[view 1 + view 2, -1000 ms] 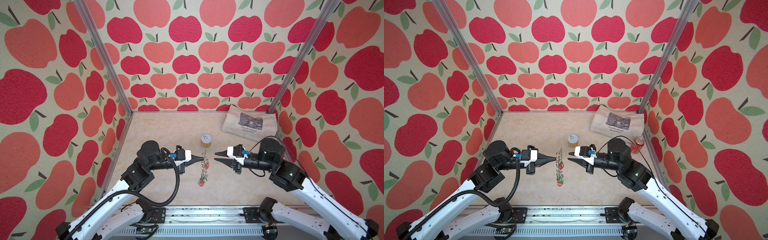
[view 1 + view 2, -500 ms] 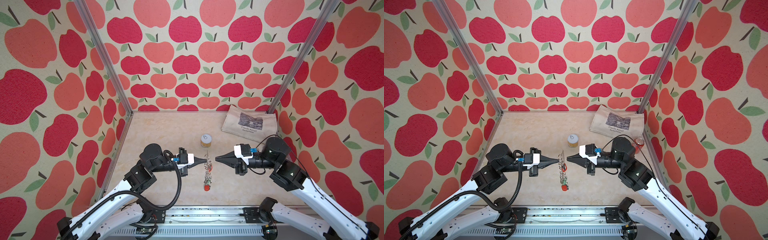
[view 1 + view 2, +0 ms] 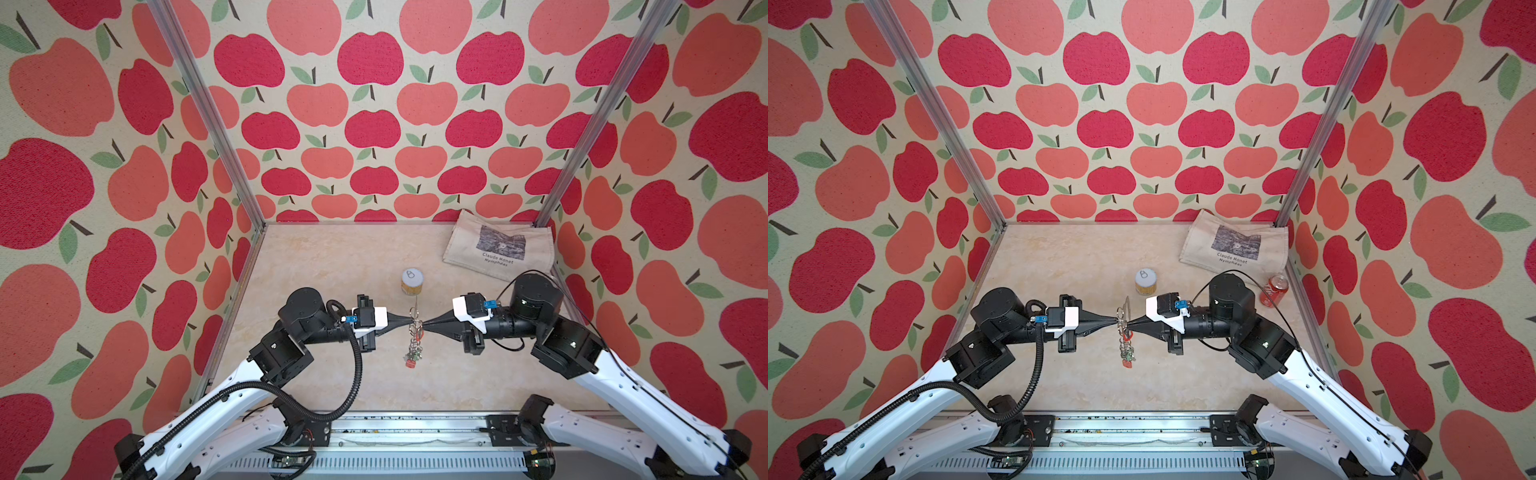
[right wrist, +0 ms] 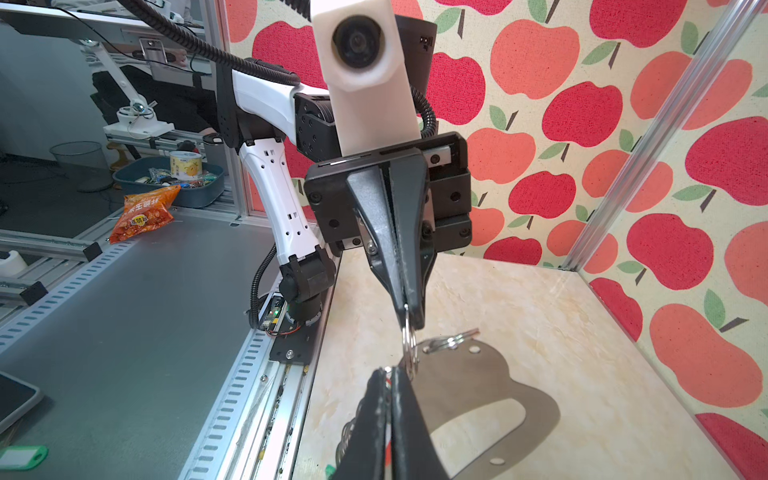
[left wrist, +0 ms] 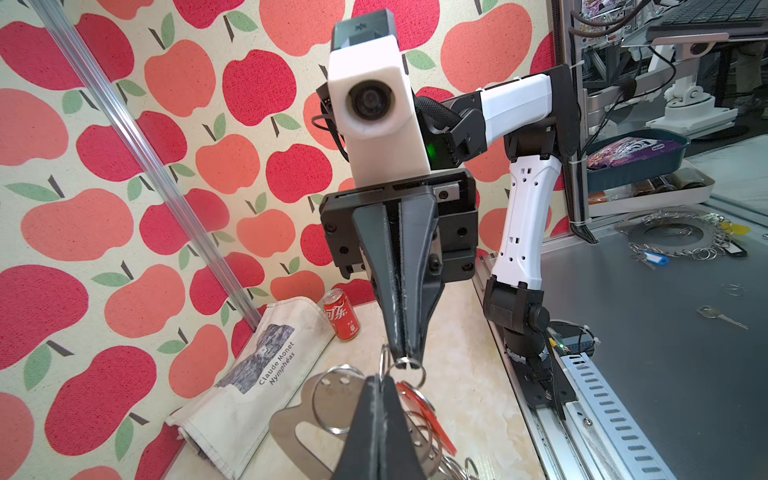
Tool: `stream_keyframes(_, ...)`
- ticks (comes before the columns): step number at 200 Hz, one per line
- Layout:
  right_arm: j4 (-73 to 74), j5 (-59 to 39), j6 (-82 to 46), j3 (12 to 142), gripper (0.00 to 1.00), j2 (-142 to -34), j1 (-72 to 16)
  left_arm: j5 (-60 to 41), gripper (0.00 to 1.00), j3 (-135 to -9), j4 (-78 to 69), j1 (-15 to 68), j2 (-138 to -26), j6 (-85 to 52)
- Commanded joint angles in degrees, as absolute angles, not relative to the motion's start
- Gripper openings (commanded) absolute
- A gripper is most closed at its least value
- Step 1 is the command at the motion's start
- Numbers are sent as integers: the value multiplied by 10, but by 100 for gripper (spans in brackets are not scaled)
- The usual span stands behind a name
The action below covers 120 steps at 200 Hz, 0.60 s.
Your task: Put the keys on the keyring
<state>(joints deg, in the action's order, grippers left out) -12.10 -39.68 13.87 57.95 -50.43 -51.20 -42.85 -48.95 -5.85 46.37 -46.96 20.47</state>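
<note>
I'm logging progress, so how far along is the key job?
Done: red- and green-tagged keys hang from the lifted keyring. In hand: left end effector grips the keyring, right end effector pinches a small ring. Remaining: whether that ring is threaded on, I can't tell.

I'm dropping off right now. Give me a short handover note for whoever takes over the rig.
Left gripper: shut on the keyring, held up on edge between both arms.
Right gripper: shut on a small ring at the keyring's edge; whose ring, cannot tell.
Keys: red- and green-tagged ones hang bunched below the grippers.
Done: those keys look attached.
Left: likely finish threading at the pinched ring, then set the keyring down.
</note>
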Motion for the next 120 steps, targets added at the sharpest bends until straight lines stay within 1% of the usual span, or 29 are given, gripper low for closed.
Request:
stream_keyframes(1,-135,-388,150,598,8,-505,-517,-432,0,-486,-83,465,-461,213)
stream_keyframes(42,-136,-377,153,599,9,-506,-518,-433,0,-485,-84,465,-460,212)
stream_keyframes(84,-141,-361,163,599,13,-495,-516,-430,0,-483,-81,465,-454,214)
stream_keyframes(120,-137,-353,162,596,13,-493,-515,-431,0,-484,-81,465,-456,213)
